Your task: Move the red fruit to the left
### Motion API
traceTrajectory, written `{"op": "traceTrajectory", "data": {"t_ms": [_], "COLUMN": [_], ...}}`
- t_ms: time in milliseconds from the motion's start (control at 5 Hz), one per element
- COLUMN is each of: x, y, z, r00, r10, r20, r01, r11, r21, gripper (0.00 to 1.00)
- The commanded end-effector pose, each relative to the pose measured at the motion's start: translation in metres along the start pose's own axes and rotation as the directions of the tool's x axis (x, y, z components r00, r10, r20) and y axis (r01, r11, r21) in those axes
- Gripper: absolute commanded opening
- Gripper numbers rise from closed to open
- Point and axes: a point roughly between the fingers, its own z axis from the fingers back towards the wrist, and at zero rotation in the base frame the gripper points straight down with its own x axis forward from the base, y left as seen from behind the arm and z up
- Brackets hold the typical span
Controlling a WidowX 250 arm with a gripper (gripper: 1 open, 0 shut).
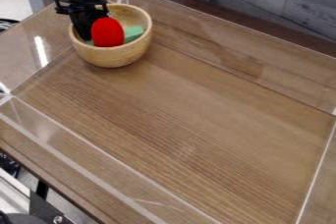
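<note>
Tool is just left of the red fruit, low in the wooden bowl, far left on the bench.

I see the scene in bright, even light that seems to come from above. Shadows are soft, and only a faint one lies inside the wooden bowl. The clear walls catch pale glare on the left, and the table has a mild sheen towards the far side. The picture is small and rather soft. The black gripper loses detail, the red fruit looks oversaturated, and the lower left corner is dark.
</note>
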Motion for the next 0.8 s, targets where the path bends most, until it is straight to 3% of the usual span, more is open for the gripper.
{"op": "traceTrajectory", "data": {"t_ms": [0,600], "x": [0.002,0.01], "y": [0.003,0.002], "z": [-0.012,-0.026], "r00": [1.0,0.999], "r10": [0.008,0.038], "r20": [-0.003,-0.009], "r01": [-0.008,-0.038], "r11": [1.0,0.999], "r21": [0.011,0.019], "gripper": [0.0,0.0]}}
